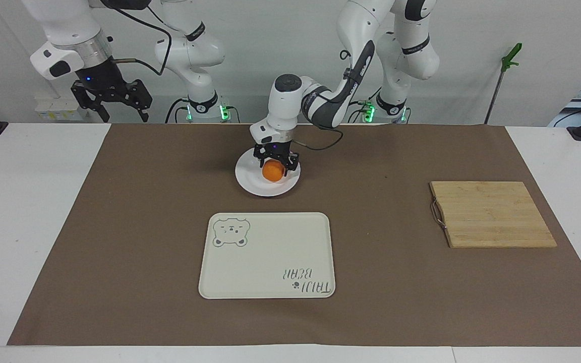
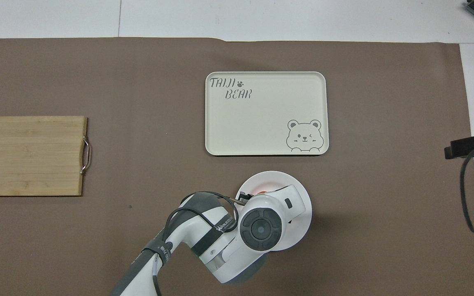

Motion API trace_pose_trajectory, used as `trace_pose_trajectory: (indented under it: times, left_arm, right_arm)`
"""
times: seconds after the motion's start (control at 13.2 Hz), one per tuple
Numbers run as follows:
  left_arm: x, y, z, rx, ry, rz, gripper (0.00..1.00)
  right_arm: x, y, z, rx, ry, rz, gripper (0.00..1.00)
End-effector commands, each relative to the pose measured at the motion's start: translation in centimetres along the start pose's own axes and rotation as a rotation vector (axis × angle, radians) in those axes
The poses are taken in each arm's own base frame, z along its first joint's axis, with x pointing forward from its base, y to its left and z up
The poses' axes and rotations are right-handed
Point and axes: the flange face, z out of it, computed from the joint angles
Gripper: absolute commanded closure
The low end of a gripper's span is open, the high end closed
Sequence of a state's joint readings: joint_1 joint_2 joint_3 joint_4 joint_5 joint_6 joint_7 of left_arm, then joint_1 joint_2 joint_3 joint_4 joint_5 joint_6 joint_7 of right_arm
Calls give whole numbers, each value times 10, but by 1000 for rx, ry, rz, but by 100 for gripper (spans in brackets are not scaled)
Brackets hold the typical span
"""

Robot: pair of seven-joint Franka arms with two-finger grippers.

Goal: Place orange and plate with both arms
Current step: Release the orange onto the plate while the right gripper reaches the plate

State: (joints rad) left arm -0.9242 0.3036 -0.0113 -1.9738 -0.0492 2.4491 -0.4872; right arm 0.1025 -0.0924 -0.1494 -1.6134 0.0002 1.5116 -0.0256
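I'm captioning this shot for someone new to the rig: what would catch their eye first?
The bright orange stands out first, low over the white plate between the fingers of the left tool; whether it rests on the plate is unclear. Next comes the cream bear tray, farther from the robots than the plate. The right tool waits, open, above the table's edge.
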Motion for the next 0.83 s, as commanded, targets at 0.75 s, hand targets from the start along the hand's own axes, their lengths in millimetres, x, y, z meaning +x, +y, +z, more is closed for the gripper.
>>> trace_pose_trajectory:
  times: [0.75]
  left_arm:
    - [30, -116, -116, 50, -50, -67, 0]
  right_arm:
    - [-16, -17, 84, 184, -50, -156, 0]
